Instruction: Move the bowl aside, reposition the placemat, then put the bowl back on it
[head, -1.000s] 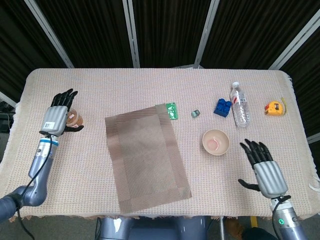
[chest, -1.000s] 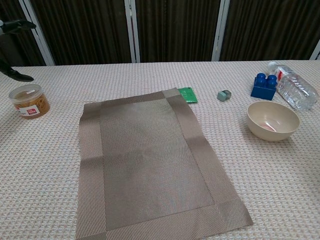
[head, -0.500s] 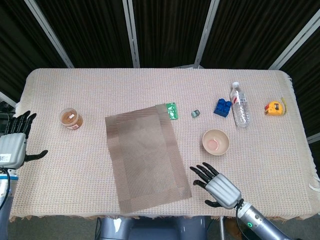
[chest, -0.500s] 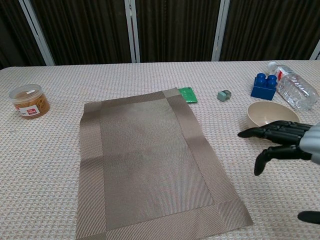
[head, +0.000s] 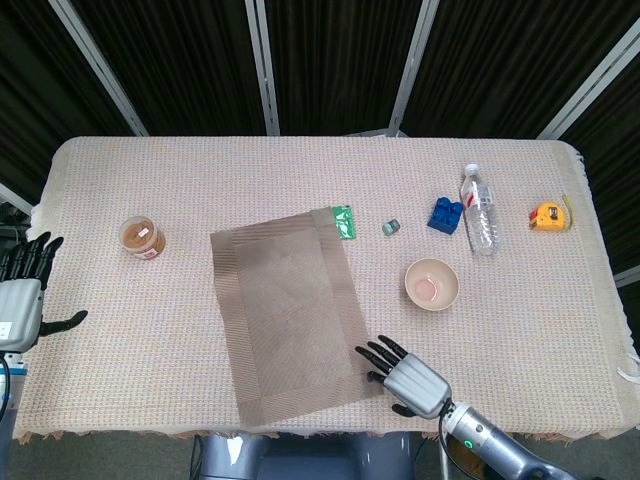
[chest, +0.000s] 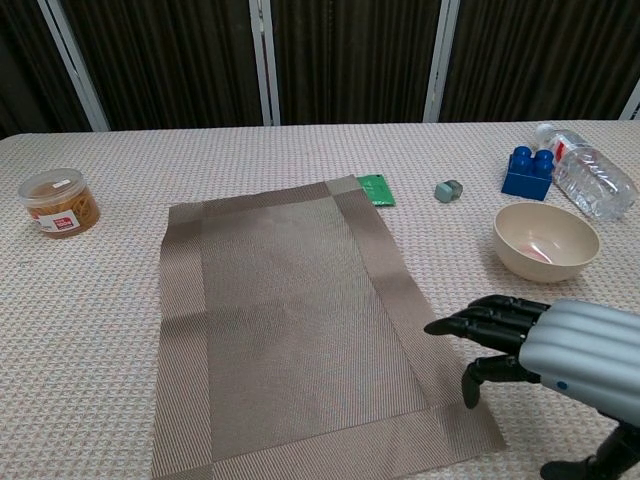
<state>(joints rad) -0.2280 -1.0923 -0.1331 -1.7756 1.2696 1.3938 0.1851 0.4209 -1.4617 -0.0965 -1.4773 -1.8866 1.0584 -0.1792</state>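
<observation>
Nearest, the right hand hovers at the front edge of the table, fingers spread and holding nothing, their tips reaching toward the near right corner of the placemat. Whether the fingertips touch the mat cannot be told from either view. At the far left edge of the head view, the left hand hangs off the side of the table, fingers apart and empty; the chest view does not show it.

The placemat lies flat, skewed at an angle, in the middle of the woven tablecloth. The bowl sits upright on the cloth to the right of the mat, apart from it and beyond the right hand.

Further back, a lidded jar stands well left of the mat. A green packet touches the mat's far right corner. Beyond that lie a small grey object, a blue block, a water bottle on its side, and a yellow tape measure near the right edge.
</observation>
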